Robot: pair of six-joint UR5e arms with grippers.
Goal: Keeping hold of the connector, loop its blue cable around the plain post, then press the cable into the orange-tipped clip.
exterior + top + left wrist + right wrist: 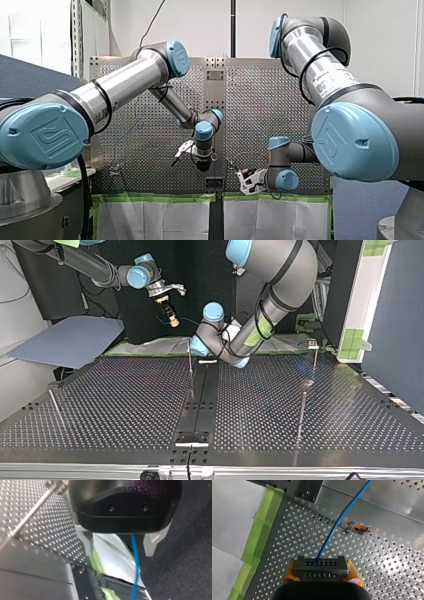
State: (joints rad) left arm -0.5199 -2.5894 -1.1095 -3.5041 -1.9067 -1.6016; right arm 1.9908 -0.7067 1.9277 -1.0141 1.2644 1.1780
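Connector (321, 564): one, clamped in right gripper (321, 573)
Blue cable (337, 522): one, between parted fingers of left gripper (120, 545)
Orange-tipped clip (359, 529): one

table: perforated metal plate (125, 405), dark centre strip (201, 390) running near to far in top view
posts: thin upright rods; centre post (190, 360) far, right post (301, 412) mid, left post (54, 404) near left, far-right post (314, 357)
clip: orange-tipped clip (359, 528), on top of a post
edge: green tape (259, 530) along plate border
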